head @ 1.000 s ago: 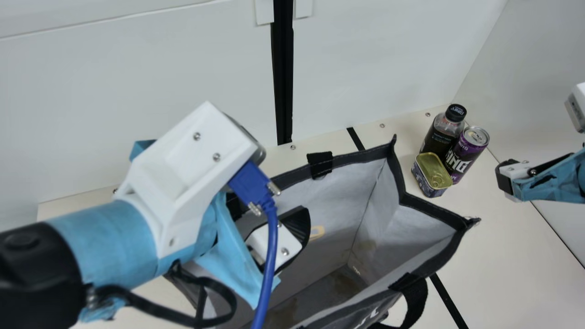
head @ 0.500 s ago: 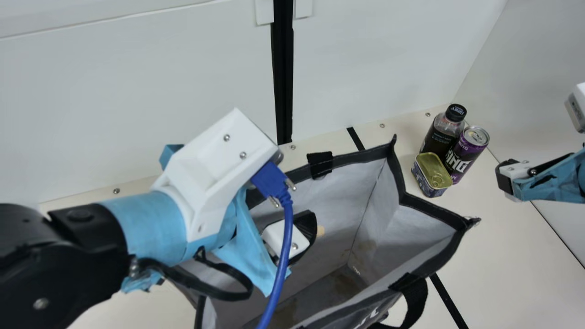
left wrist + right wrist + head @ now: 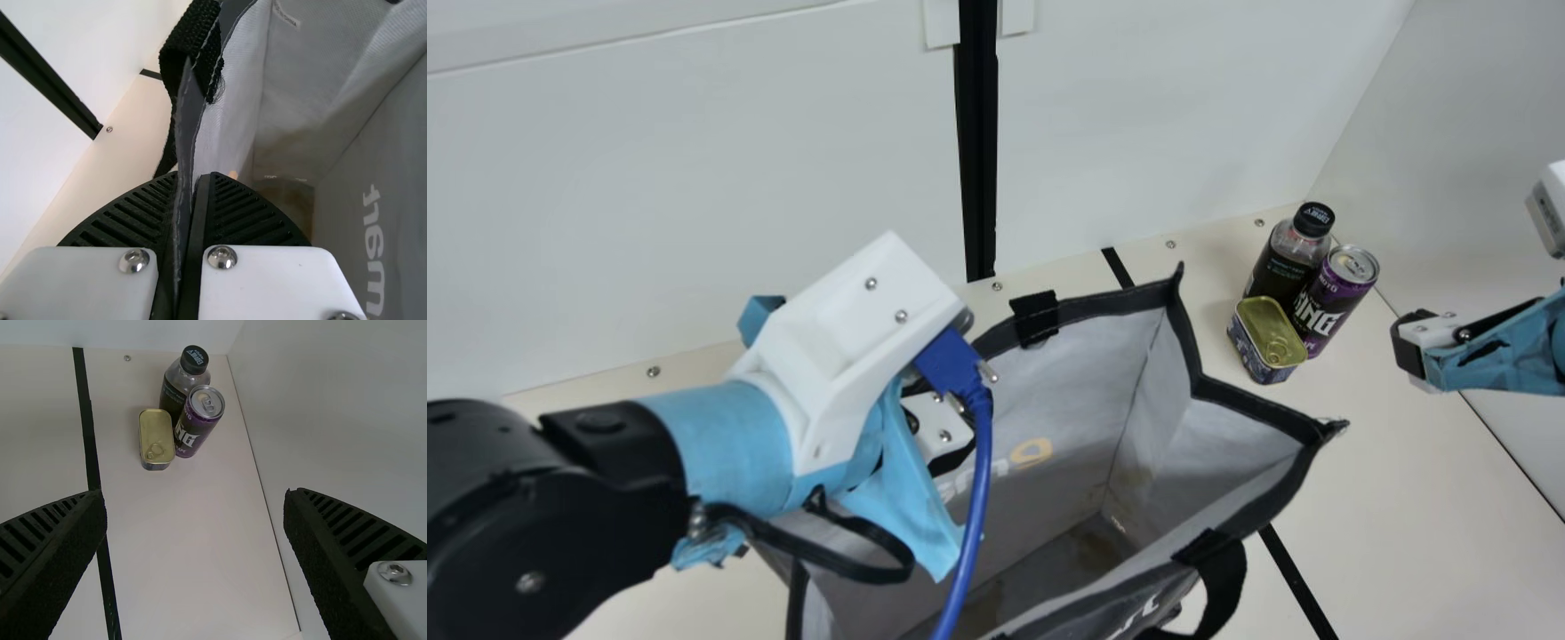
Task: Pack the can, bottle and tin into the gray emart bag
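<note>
- Progress: 0 of 3 packed, by my read; bag prep is the likely step in hand.
- Gray emart bag [image 3: 1125, 303]: standing mouth up on the tabletop [image 3: 1414, 471], mouth spread.
- Left gripper [image 3: 189, 175]: clamped on the bag's wall at the rim, fingers on either side.
- Right gripper [image 3: 194, 492]: fingers wide apart, nothing held, near the tabletop's right edge, apart from the goods.
- Bottle [image 3: 1282, 271], can [image 3: 1332, 298], tin [image 3: 1269, 336]: bunched near the far right corner of the tabletop, bottle and can upright, tin at their near side.
- Left to do: all three into the bag, probably by the right gripper.
- Hidden: bottle's lower part, behind can and tin; part of the bag's mouth, under white mount [image 3: 840, 329] and blue cable [image 3: 980, 471].
- Cut off: bag's near end, in main view; most of the right arm.
- Unclear: whether tin touches can.
</note>
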{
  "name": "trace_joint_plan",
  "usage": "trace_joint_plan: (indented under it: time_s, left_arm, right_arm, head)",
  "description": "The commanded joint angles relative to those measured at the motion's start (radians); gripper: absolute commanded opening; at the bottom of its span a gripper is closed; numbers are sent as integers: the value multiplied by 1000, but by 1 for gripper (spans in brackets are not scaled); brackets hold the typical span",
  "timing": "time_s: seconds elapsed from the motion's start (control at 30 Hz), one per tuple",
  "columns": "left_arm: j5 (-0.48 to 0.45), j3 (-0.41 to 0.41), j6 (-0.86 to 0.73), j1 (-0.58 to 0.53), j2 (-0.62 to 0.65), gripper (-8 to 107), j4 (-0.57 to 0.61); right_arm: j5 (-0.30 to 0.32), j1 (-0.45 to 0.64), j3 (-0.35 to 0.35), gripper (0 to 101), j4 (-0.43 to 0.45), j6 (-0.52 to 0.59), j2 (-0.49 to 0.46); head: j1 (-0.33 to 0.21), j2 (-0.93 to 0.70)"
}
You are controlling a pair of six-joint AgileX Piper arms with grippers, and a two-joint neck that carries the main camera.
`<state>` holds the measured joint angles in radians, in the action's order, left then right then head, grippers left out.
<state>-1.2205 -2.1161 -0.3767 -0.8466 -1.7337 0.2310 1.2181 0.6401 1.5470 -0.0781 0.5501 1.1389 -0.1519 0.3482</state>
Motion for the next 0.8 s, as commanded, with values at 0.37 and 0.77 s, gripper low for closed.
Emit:
trace_joint_plan:
  time_s: [0.37, 0.77]
  left_arm:
    - [0, 18, 79, 36, 53, 10, -84]
    - [0, 35, 267, 38, 122, 10, -362]
  right_arm:
    - [0, 0, 0, 91, 0, 0, 0]
    - [0, 0, 0, 91, 0, 0, 0]
  head:
    - [-23, 1]
    - [-23, 1]
